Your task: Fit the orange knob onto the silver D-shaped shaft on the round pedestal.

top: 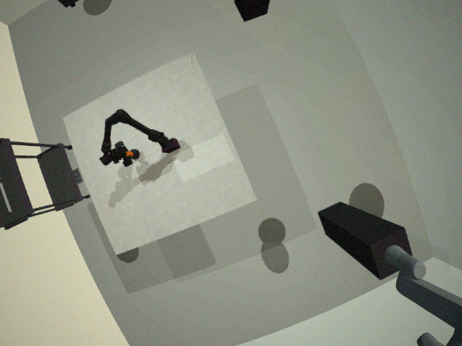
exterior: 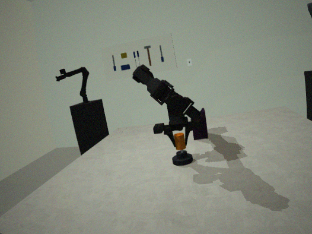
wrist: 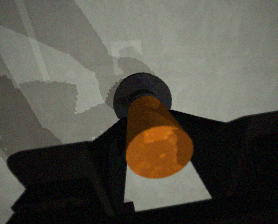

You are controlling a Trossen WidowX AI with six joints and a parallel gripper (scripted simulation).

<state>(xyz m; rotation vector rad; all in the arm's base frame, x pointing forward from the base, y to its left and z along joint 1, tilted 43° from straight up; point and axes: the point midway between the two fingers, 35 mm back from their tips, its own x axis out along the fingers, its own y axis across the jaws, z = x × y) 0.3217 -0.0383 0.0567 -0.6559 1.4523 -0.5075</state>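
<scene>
Knob point(top: 129, 154) point(exterior: 180, 141) point(wrist: 159, 151) sits clamped in the part-open gripper point(top: 129, 154) point(exterior: 180, 142) point(wrist: 147, 117), over the pedestal point(top: 136, 153) point(exterior: 182, 160) point(wrist: 158, 87), a little shaft showing between. Picking up is done; lining up the flats, pushing down and letting go seem left.

1. Arm point(top: 137, 126) point(exterior: 177, 106): one, matt black throughout, built of slim links joined by bulkier knuckles.
2. Housings point(exterior: 161, 91): black, boxy, hard-edged, with stepped outlines; one narrow pale strip point(exterior: 187, 108) alongside.
3. Base piece point(top: 171, 146) point(exterior: 202, 127): dark, purple-tinged, a tall slab with a narrowed top in the exterior view.
4. Gripper point(top: 130, 154) point(exterior: 180, 145) point(wrist: 147, 117): black, with paired fingers point(exterior: 170, 138), angular and tapering toward the tips.
5. Side block point(exterior: 158, 128): small, black, chunky, mounted beside the gripper; fine markings too dim to read.
</scene>
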